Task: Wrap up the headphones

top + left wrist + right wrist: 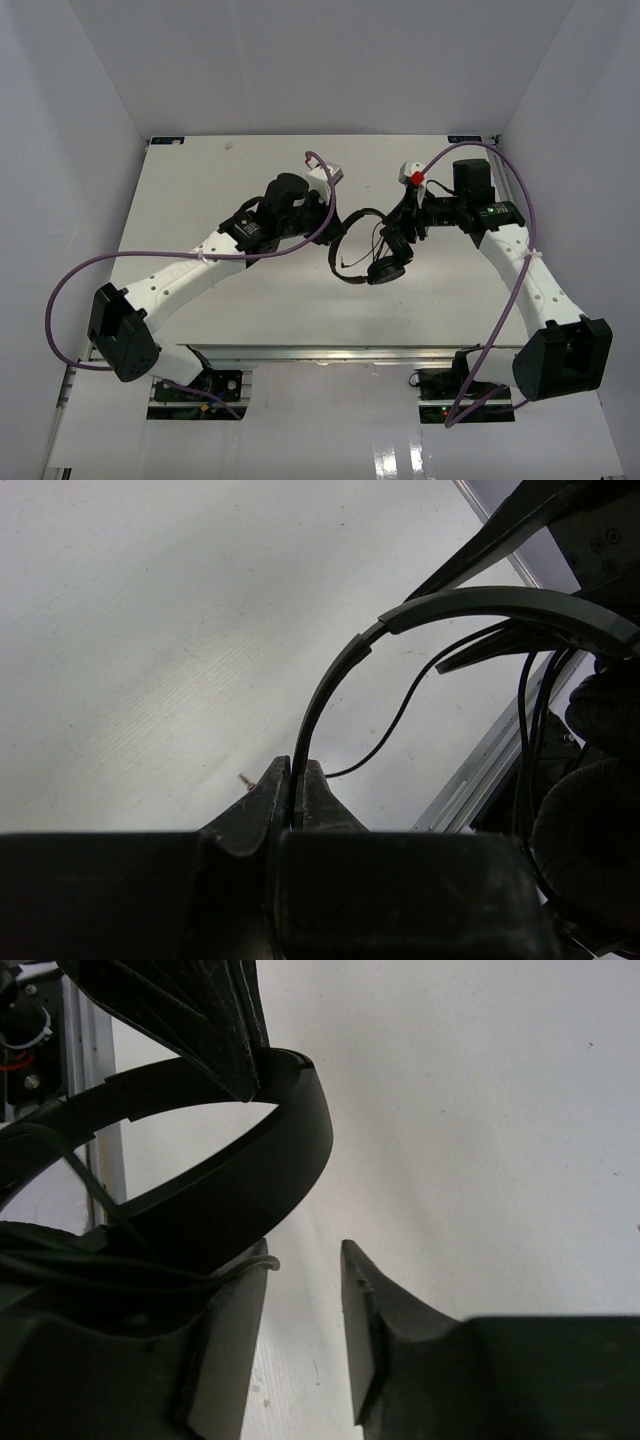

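While the left claw (295, 780) is pinching the headband (330, 688) of the headphones (368, 250) mid-frame above the worktop (200, 180), the right claw (305, 1260) is gaping apart, and the slack cable (405, 712) is threatening to unwind.

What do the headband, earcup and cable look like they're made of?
Headband: probably matte dark plastic. It is a thin, smooth strip with a soft sheen and a visible joint.
Earcup: soft foam or fabric padding, judging by its dull, slightly fuzzy, rounded surface.
Cable: a thin black sheath, rubbery or plastic, which bends in a loose curve.
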